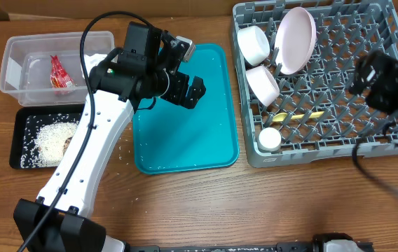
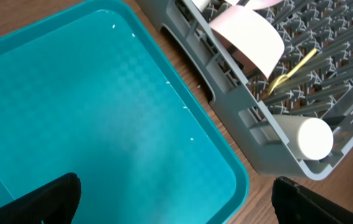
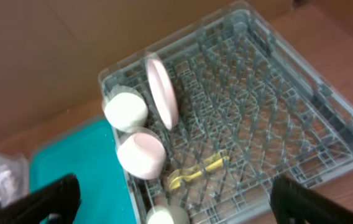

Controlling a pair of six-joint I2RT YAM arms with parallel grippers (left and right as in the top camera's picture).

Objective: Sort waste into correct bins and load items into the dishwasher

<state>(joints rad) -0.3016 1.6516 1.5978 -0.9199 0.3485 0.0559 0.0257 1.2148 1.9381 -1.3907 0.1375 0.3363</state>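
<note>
dishes inside the dish rack (image 1: 339, 149), just right of the teal tray (image 1: 185, 140) and not touching it: plate (image 1: 296, 40) upright on edge at the far end, far bowl (image 1: 254, 43) and near bowl (image 1: 263, 84) along the wall nearest the teal tray, cup (image 1: 270, 138) at the near corner, spoon (image 1: 297, 117) flat on the grid. left of the teal tray, clear tub (image 1: 10, 70) with the red wrapper (image 1: 60, 72) inside, and nearer, black tray (image 1: 18, 133) with the rice (image 1: 48, 140) and a brown lump (image 1: 68, 145).

left gripper (image 2: 176, 208) over the teal tray, jaws spread wide, nothing between them. right gripper (image 3: 176, 205) above the rack, right of the teal tray, likewise wide apart and empty.

looks close to done; only stray grains (image 2: 167, 81) outstanding on the teal tray and on the worktop (image 1: 185, 203) by its near-left corner.

risks from here:
- grains too small and scattered for 2 fingers, so any pinch likely to miss or push them further off.
- danger of dragging the teal tray against the rack during a low sweep.
- danger of spilling grains onto the worktop, or of knocking the tub, when tipping toward the black tray.
- spoon loose on the grid, liable to slip through on any jolt to the rack.
</note>
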